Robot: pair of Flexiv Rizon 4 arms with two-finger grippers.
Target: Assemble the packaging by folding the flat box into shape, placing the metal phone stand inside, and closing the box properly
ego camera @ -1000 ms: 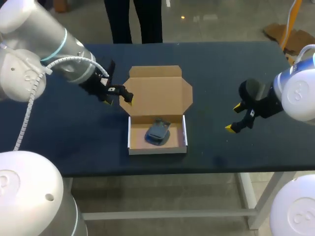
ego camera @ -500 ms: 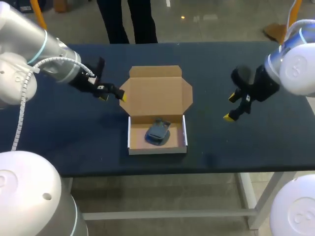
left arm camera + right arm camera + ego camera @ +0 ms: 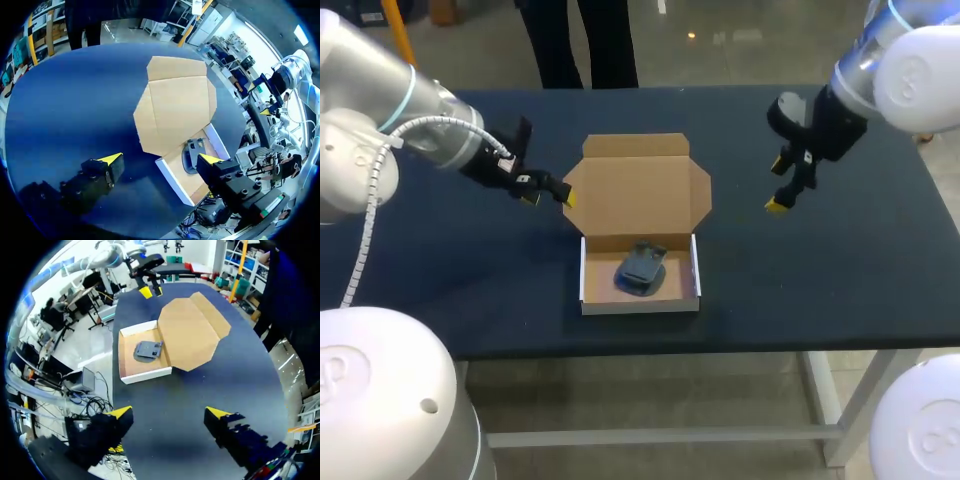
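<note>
The cardboard box (image 3: 589,292) stands folded into an open tray near the table's front, its brown lid (image 3: 638,185) laid flat behind it. The dark metal phone stand (image 3: 640,268) lies inside the tray. My left gripper (image 3: 548,195) is open just left of the lid's left flap, touching nothing. In its wrist view the left gripper (image 3: 161,160) frames the tray's corner (image 3: 172,176), the stand (image 3: 192,154) and the lid (image 3: 175,105). My right gripper (image 3: 779,184) hangs open and empty to the right of the lid. The right gripper (image 3: 169,413) sees the tray (image 3: 145,374), stand (image 3: 148,350) and lid (image 3: 192,332) ahead.
The dark blue table (image 3: 470,290) carries only the box. Its front edge runs just below the tray, and bare cloth lies on both sides. My left arm's gripper (image 3: 147,277) shows beyond the box in the right wrist view.
My right arm has risen and swung toward the far side and a little left. My left gripper slid slightly left from the lid a second ago, then held. Both stayed open.
</note>
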